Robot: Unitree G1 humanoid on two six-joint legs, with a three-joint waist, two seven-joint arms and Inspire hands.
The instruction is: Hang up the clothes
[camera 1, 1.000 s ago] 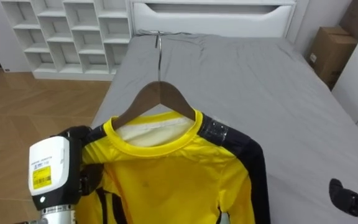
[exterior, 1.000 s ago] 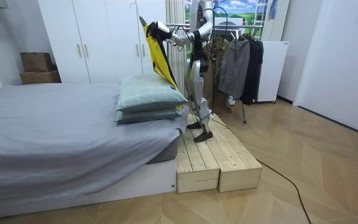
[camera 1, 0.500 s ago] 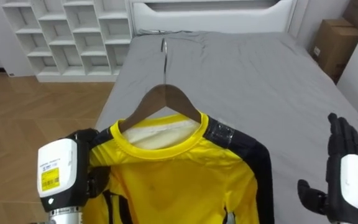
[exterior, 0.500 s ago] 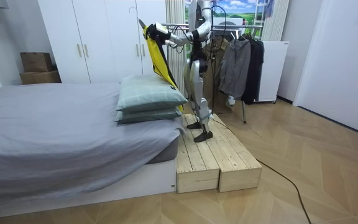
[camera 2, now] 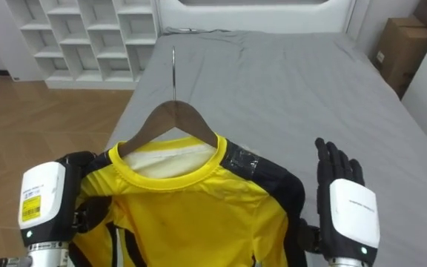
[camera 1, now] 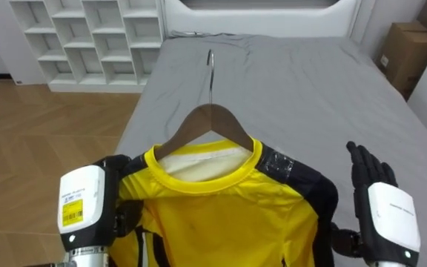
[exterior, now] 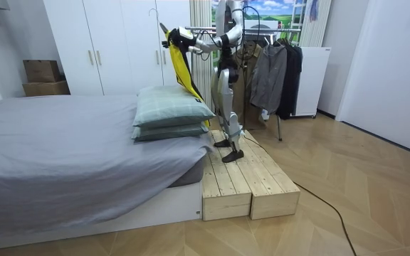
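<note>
Shirt: a yellow shirt (camera 1: 213, 215) with black sleeves is hanging on a wooden hanger (camera 1: 212, 120). It is being held up in the air in front of the robot, above the bed, with its collar sitting round the hanger's neck.
Hook: the hanger's metal hook (camera 1: 210, 74) is pointing straight up and catching on nothing.
Left hand: the left hand (camera 1: 95, 211) is gripping the shirt at its left shoulder, dark fingers curled round the cloth where the hanger's arm ends.
Right hand: the right hand (camera 1: 380, 208) is hovering just beside the black right sleeve, fingers straight and spread, holding nothing. Cannot tell whether its thumb is touching the sleeve.
Bed: a grey-sheeted bed (camera 1: 310, 89) is stretching away under the shirt, with a white headboard (camera 1: 258, 13) at the far end.
Around: white cube shelving (camera 1: 87, 37) is standing left of the bed, a cardboard box (camera 1: 399, 63) is sitting to the right, and wooden floor (camera 1: 35, 133) is showing at left.
Room view: the robot is standing upright on a pale wooden platform (exterior: 248, 181) beside the bed, next to stacked pillows (exterior: 169, 114), arms raised. A clothes rack (exterior: 276, 71) with dark garments is standing behind it.
</note>
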